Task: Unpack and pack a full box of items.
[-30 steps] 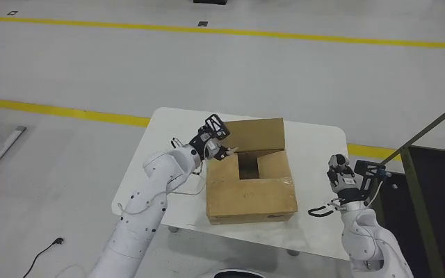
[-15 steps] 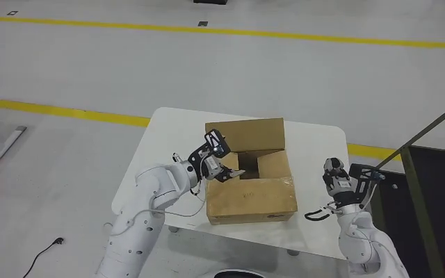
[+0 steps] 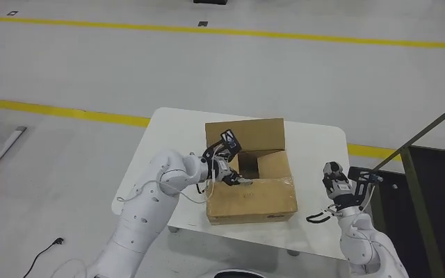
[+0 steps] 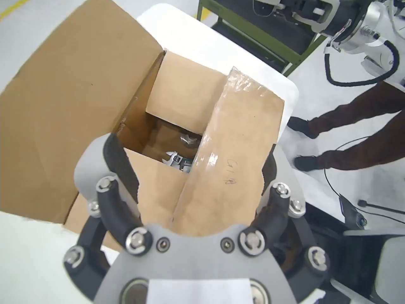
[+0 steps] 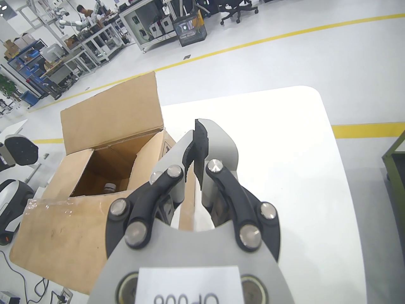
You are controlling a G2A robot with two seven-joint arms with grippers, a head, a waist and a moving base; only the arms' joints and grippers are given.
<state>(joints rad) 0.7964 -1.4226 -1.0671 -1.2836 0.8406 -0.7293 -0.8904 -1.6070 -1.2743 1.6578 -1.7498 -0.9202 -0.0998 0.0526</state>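
A brown cardboard box point(image 3: 250, 198) sits on the white surface point(image 3: 170, 135), partly open: far flap raised, taped near flap lying flat, end flaps folded in. A silver adjustable wrench point(image 4: 174, 160) lies inside.

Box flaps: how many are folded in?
3: the taped long flap on the robot's side, a short flap at the right arm's end, another at the left arm's. The far long flap stands open.

You have one white table point(image 3: 170, 135) with rounded corners. A cardboard box point(image 3: 250, 198) sits directly on it, just under the left pincer point(image 3: 235, 179) and off to the side of the right pincer point(image 3: 331, 169). Bare tabletop lies beneath the right pincer.
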